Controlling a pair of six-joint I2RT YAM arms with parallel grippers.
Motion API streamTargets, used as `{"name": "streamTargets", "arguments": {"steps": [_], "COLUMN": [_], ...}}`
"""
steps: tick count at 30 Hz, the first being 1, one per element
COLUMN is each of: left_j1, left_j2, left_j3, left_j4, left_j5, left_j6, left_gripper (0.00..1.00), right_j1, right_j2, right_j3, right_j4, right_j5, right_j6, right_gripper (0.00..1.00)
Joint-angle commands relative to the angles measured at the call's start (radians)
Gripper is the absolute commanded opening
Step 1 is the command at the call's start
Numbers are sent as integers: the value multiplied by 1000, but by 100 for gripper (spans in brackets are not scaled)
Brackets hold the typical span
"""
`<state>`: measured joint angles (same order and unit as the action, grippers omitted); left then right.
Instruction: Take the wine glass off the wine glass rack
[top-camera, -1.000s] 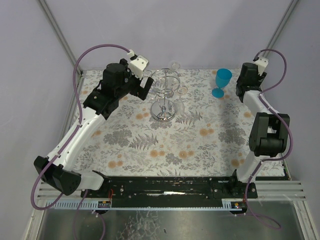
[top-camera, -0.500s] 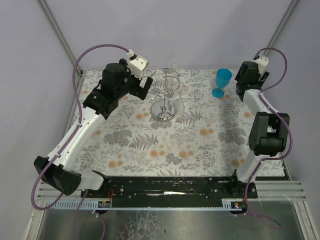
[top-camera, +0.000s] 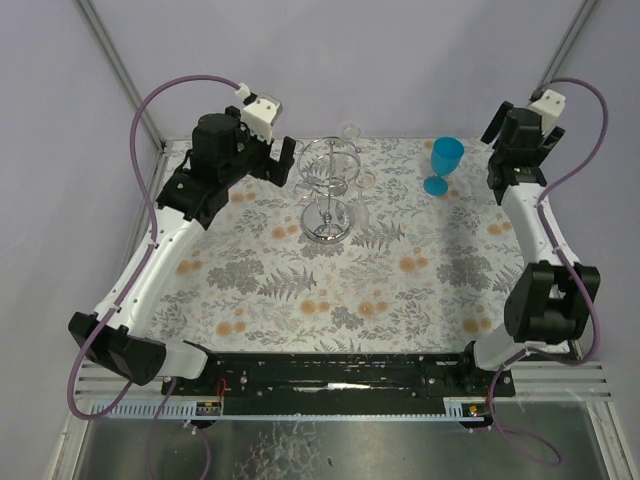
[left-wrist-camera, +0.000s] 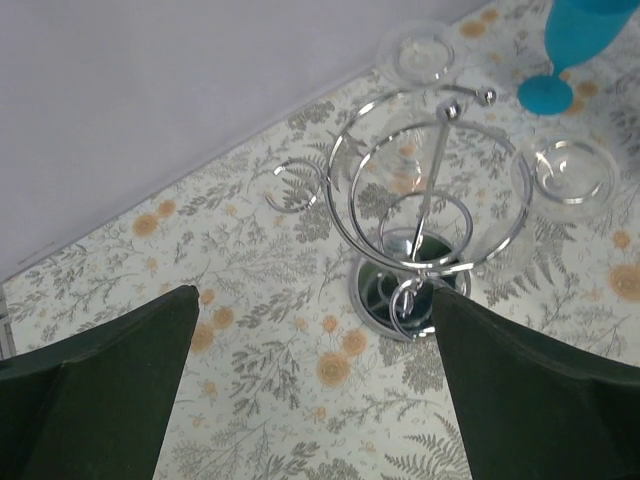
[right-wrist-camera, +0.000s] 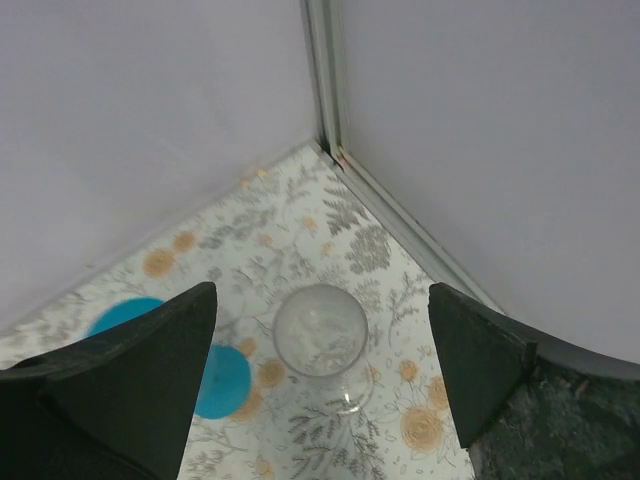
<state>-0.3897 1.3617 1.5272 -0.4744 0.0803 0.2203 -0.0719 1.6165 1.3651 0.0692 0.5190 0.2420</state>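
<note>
- Two clear glasses hang on the wine glass rack (left-wrist-camera: 431, 190): the far wine glass (left-wrist-camera: 420, 52) and the right wine glass (left-wrist-camera: 565, 175). Each shows us its round foot at an outer hook, and the bowls are hard to make out.
- We judge them light, thin-walled, slippery and brittle. The hold belongs on the stem just under the foot, with soft pressure. Slide it out along the hook rather than tug, since the wire rack looks easy to tip.
- The rack stands at the far middle of the desk (top-camera: 300, 290), and its left hook is bare.
- The left pincer (left-wrist-camera: 310, 400) is spread wide and empty, just left of the rack and looking down on it.
- The right pincer (right-wrist-camera: 320, 390) is also spread and empty. It hangs over the far right corner above a third clear glass (right-wrist-camera: 320, 335), near the blue goblet (top-camera: 445, 158).
</note>
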Motion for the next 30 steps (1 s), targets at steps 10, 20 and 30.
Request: {"name": "streamTargets", "arguments": {"steps": [10,20,30], "left_j1": [108,161,173], "left_j2": [149,150,151], "left_j3": [205,200,182], "left_j4": [-10,-10,-13], "left_j5": [103,117,144], "left_j6": [-205,-246,-282], "left_gripper": [98,99,98], "right_j1": [94,158,281], "right_j2": [53,-81,-171], "right_j3": [655,358,155], "right_j4": [-653,-607,-500], "right_j5": [-615,-866,-907], "right_j6": [216,490,664], "right_gripper": [83,69,62]}}
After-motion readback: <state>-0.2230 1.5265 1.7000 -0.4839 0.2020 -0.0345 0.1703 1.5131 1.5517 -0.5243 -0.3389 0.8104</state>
